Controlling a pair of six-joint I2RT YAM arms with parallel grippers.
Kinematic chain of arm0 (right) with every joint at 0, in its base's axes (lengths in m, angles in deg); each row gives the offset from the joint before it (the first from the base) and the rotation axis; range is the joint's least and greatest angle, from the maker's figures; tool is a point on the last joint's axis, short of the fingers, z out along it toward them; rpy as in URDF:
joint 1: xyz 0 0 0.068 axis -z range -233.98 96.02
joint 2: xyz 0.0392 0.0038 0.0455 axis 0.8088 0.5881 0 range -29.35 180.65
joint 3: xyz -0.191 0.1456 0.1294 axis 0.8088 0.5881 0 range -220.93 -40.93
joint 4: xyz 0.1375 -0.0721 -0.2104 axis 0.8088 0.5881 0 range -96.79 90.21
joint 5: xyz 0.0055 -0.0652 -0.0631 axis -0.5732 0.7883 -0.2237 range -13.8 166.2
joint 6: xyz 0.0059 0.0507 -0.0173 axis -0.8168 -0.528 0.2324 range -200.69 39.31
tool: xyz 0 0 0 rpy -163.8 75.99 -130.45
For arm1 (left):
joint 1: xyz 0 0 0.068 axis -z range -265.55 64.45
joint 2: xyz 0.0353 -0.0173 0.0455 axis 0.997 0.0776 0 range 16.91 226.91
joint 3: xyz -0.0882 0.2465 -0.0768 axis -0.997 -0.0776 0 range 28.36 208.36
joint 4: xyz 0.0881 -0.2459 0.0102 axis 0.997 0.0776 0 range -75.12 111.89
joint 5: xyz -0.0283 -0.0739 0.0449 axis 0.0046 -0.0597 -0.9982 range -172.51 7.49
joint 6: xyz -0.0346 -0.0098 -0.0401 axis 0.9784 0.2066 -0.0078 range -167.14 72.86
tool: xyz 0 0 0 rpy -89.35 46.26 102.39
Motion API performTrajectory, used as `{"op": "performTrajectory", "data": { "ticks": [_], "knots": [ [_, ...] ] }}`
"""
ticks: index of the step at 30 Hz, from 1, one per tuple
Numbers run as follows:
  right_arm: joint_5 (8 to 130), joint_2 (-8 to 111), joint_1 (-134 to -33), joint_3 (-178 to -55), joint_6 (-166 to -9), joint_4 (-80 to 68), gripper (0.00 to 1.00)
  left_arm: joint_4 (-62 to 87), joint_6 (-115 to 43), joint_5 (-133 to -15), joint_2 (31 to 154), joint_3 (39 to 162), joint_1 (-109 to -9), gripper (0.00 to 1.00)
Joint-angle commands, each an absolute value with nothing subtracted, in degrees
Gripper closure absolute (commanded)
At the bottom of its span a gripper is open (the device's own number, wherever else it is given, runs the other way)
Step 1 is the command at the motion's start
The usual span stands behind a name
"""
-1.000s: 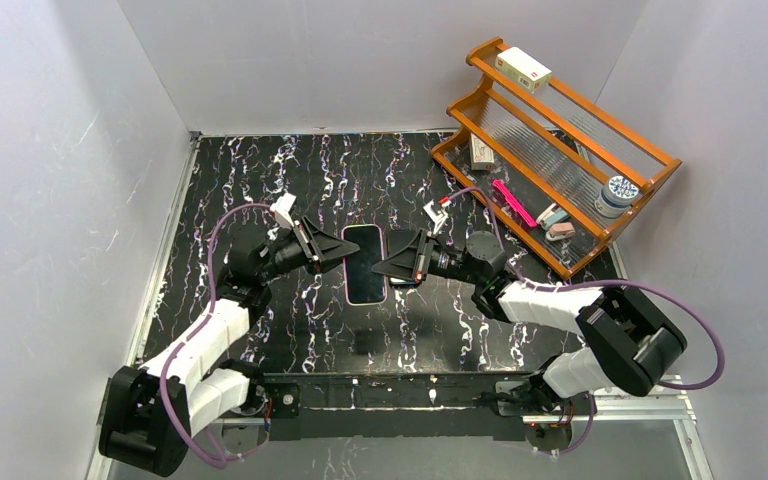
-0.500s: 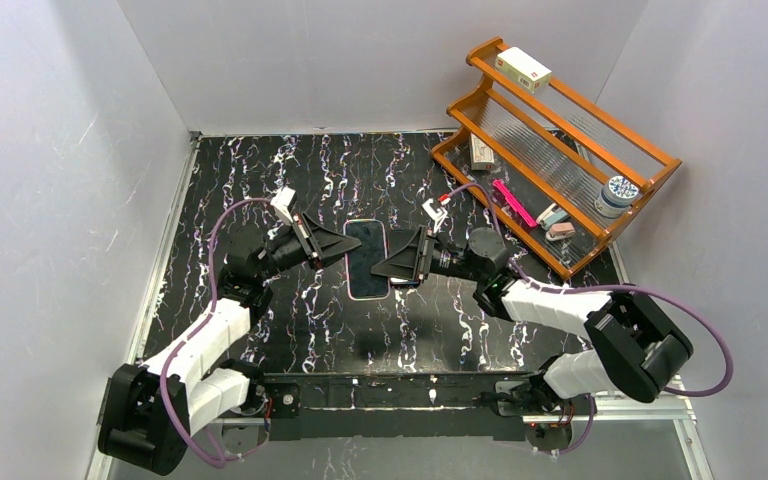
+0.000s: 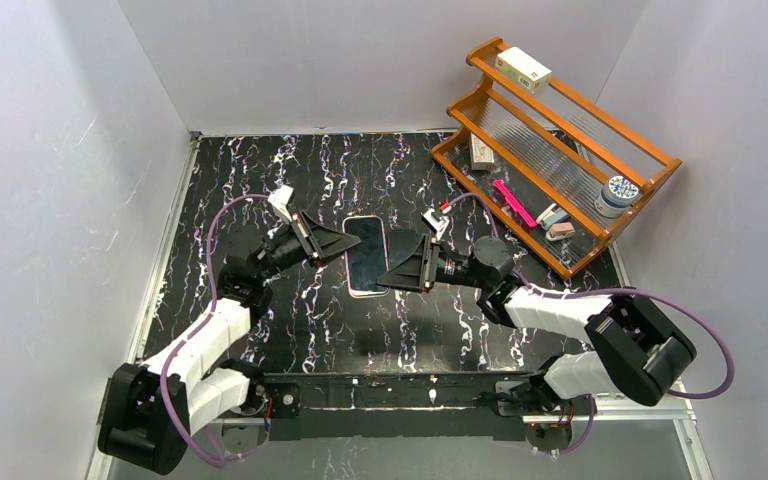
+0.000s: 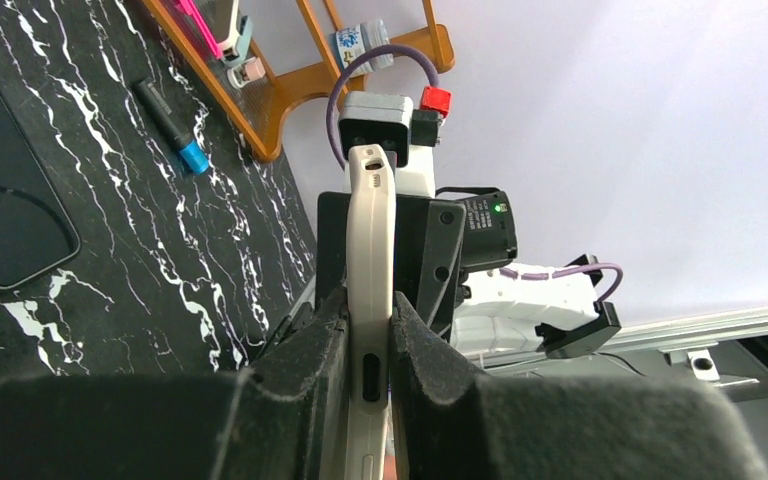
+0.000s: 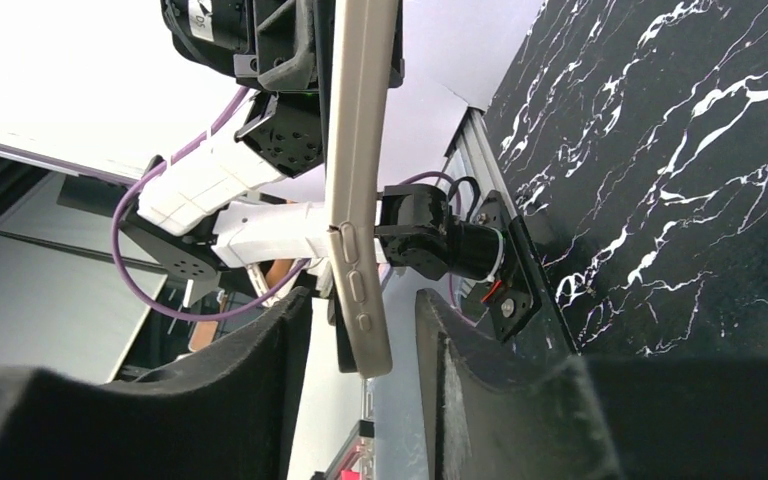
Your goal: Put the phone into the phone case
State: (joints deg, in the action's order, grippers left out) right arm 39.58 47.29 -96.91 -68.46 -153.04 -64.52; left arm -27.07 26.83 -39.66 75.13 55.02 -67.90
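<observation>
A pale phone case [image 3: 365, 255] with a dark face hangs above the middle of the black marble table [image 3: 290, 170]. My left gripper [image 3: 345, 245] is shut on its left edge. In the left wrist view the pads pinch the case [image 4: 372, 230] just above its port slot, with the left gripper [image 4: 368, 300] tight on it. My right gripper [image 3: 392, 275] is open at the case's right edge. In the right wrist view the case's button edge [image 5: 360, 150] hangs between the spread fingers of the right gripper [image 5: 360, 310], touching neither. A flat black slab with rounded corners [image 4: 0, 200] lies on the table.
A wooden rack [image 3: 550, 150] stands at the back right, holding a small box [image 3: 523, 68], a pink item and a jar. A dark marker with a blue tip [image 4: 172, 128] lies on the table in front of the rack.
My left gripper has carried the case a little toward the far side. The right gripper has shifted slightly toward the near side and stays at the case's right edge.
</observation>
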Motion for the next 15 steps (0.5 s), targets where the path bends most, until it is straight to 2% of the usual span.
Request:
{"op": "performTrajectory", "data": {
  "ticks": [1, 5, 7, 10, 14, 15],
  "knots": [
    [39.14, 48.05, -97.13, -67.65, -157.31, -70.58, 0.58, -31.17, 24.07, -40.9, 74.26, 54.38, -67.71, 1.0],
    [40.98, 47.55, -97.21, -66.36, -161.7, -70.38, 0.86, -28.49, 17.59, -41.12, 73.82, 53.97, -67.75, 1.0],
    [41.73, 47.09, -97.16, -66.44, -162.69, -68.39, 0.99, -18.48, 9.56, -43.27, 72.97, 55.91, -67.74, 1.0],
    [43.12, 46.62, -97.13, -66.4, -163.88, -66.25, 0.99, -8.49, 1.37, -45.46, 71.8, 57.38, -67.71, 1.0],
    [44.0, 45.77, -97.21, -66.6, -162.31, -64.74, 0.99, -8.52, 1.94, -43.43, 71.36, 57.45, -67.71, 1.0],
    [43.79, 45.45, -97.21, -66.78, -160.77, -64.46, 0.95, -9.45, 3.39, -42.06, 71.46, 57.45, -67.71, 1.0]
  ]
}}
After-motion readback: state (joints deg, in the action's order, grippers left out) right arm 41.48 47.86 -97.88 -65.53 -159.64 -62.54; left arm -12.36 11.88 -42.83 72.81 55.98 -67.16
